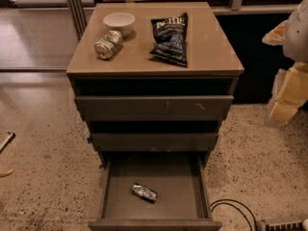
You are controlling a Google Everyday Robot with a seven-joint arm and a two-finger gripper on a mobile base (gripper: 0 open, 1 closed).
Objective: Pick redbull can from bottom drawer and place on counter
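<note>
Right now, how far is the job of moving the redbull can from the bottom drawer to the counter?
Done: the bottom drawer is open, with the redbull can lying on its side inside. In hand: nothing; the gripper is at the right edge of the view, up beside the cabinet, away from the can. Left: reach in, grasp the can, lift it, and set it on the counter.

The dark chip bag (169,38) on the tabletop (211,52) reads "Kettle" in white; smaller print is illegible. The gripper (288,99) hangs at the right edge.
</note>
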